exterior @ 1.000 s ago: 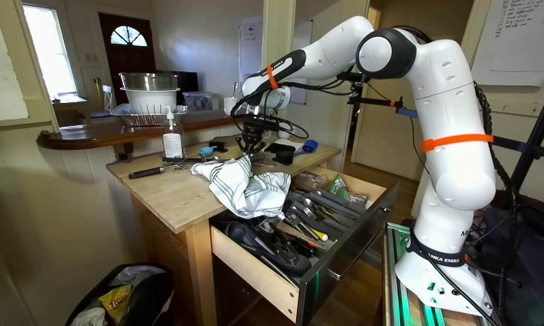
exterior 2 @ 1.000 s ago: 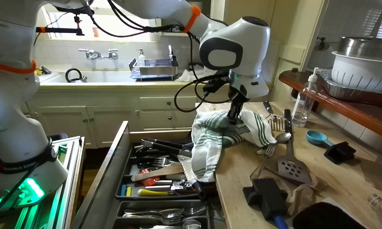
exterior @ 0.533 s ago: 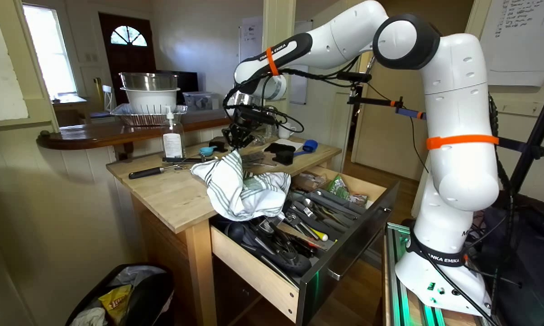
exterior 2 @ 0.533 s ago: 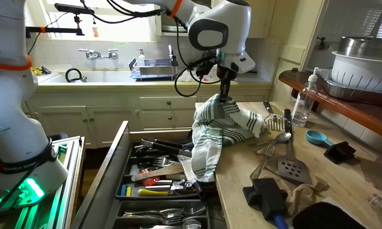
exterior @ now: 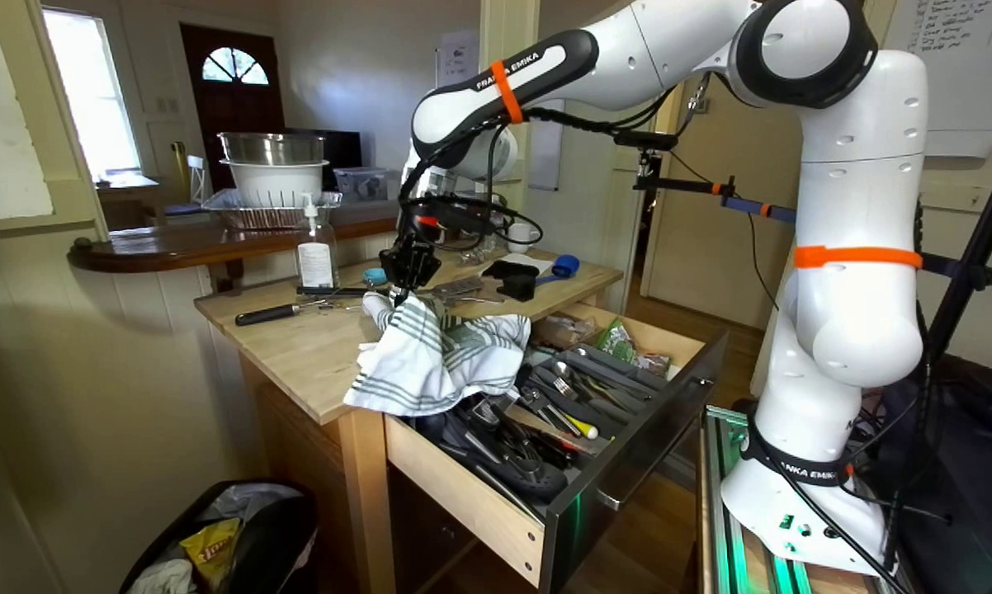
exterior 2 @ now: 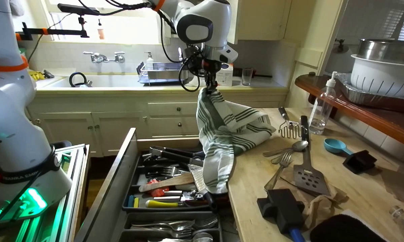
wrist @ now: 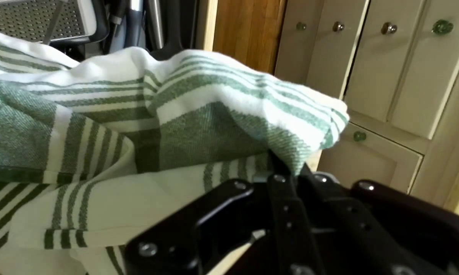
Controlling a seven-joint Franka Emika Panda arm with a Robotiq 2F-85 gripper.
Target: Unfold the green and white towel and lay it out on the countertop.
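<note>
Holding up one bunched fold of a green and white towel in the gripper, with jaws pinched together on cloth and on nothing else in sight; raised near the drawer-side edge of the worktop, toward the corner closest to the kitchen cupboards; draped from there in loose, layered folds, partly across the bare wood, partly over the drawer-side edge and out above the utensils in the pulled-out drawer; hanging past that edge, close to the corner, with one striped hem showing in an exterior view; done so far, to judge by the lie of the cloth: lifted at one point and opened out in part, into a broad striped panel; likely short of halfway; left to do: drawing the overhanging end up onto the worktop, parting the doubled layers, spreading toward the edge under the raised bar, squaring up with the corners and letting go; nowhere yet smooth and flat from edge to edge; also likely to need dodging or covering: a masher, a spoon, a fork and a spatula, strewn beyond the towel toward the bar-side edge and apt to leave lumps under the cloth or snag a hem.
</note>
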